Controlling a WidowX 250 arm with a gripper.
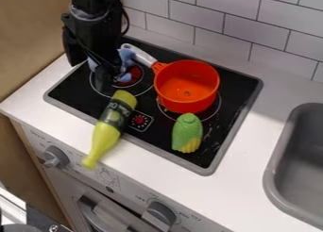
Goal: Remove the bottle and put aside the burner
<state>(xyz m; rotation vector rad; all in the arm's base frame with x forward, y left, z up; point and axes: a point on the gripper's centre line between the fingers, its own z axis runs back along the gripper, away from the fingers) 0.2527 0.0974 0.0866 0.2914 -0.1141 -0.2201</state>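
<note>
The black gripper (104,68) hangs over the left burner (135,75) at the upper left of the stove, partly covering it. Lower down, a yellow-green bottle (110,127) with a dark label lies on its side. Its wide end rests on the stove near that burner, and its neck points toward the counter's front edge. The gripper is above and left of the bottle's wide end, apart from it. A light blue cloth-like thing (126,57) is beside and behind the gripper, partly hidden by it.
An orange pot (187,87) stands on the right burner, its grey handle toward the gripper. A green and yellow toy corn (187,133) lies in front of the pot. The grey sink (272,172) is at the right; a tiled wall (274,35) rises behind the stove.
</note>
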